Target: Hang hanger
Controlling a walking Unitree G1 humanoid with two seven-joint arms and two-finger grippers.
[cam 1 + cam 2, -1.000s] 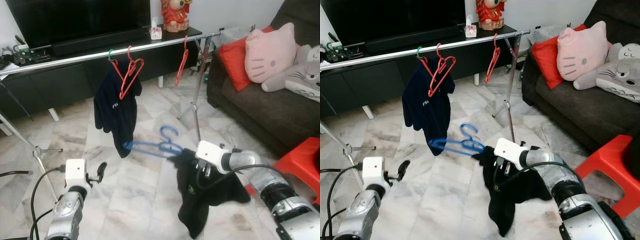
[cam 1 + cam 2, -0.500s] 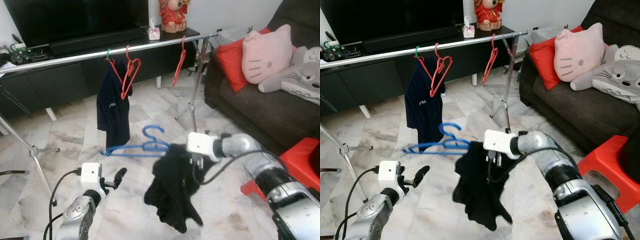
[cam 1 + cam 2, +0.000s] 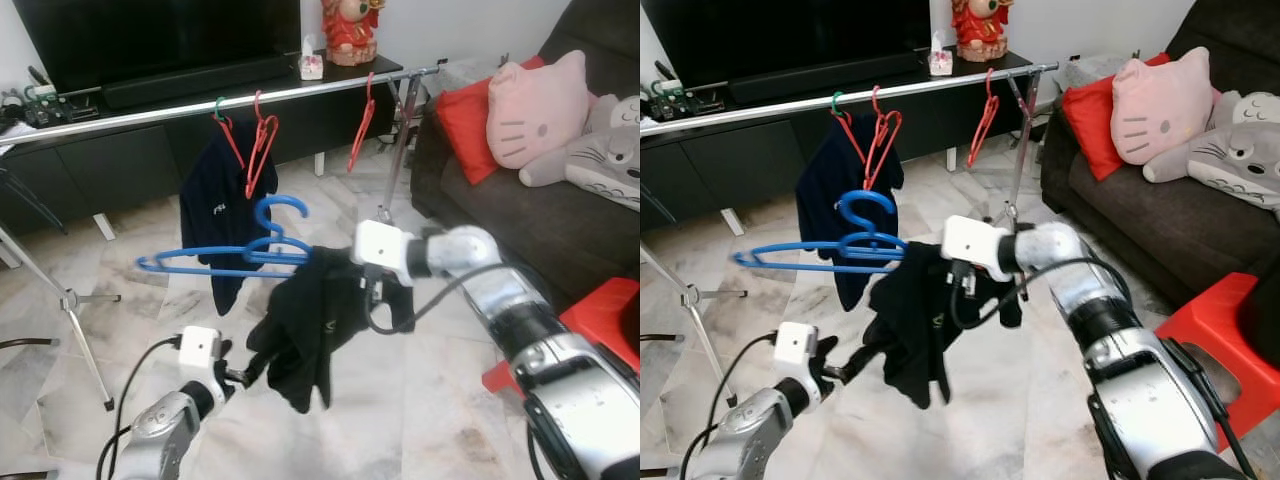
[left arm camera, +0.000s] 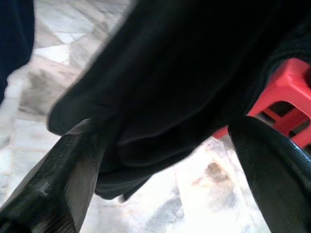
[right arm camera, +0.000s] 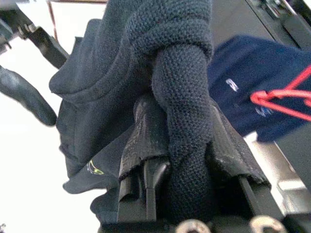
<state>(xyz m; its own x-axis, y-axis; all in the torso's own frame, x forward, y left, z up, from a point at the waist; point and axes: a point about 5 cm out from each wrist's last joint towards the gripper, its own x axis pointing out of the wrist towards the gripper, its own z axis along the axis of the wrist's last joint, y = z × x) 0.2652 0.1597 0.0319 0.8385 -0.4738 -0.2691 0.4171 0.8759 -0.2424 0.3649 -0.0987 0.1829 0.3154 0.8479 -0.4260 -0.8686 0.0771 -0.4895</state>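
Rail (image 3: 150, 113) of silver metal runs across the upper scene in front of a dark TV cabinet (image 3: 110, 160), carried on tripod legs (image 3: 70, 298). On it, from the left: a navy shirt (image 3: 225, 215) on a green-hooked hanger, 2 red hangers (image 3: 258, 140) bunched beside it, then 1 more red hanger (image 3: 362, 125) further right near the rail's end post.

Left gripper (image 3: 243, 373) low at lower left, over the marble floor (image 3: 120, 250). Wrist view shows its fingers (image 4: 53, 179) spread wide, jaws open, with the hem of the black garment (image 3: 310, 320) lying between them and touching one; nothing clamped.

Blue hanger (image 3: 225, 255) held in mid-air below the rail, just in front of the navy shirt. Long axis near horizontal, running left-right; bare arm points to the robot's left, hook curls upward. Its right end is buried in the black garment, which drapes down from it in a bunched fold.

Right gripper (image 3: 372, 290) at centre, arm reaching in from the right. Jaws closed on the bunched black garment at the hanger's right end; wrist view shows knit fabric wrapped over the fingers (image 5: 146, 179).

Far right: dark sofa (image 3: 520, 220) with red cushion (image 3: 465, 115), pink cat pillow (image 3: 535, 105), grey plush (image 3: 590, 160); red stool (image 3: 600, 320) at the edge.
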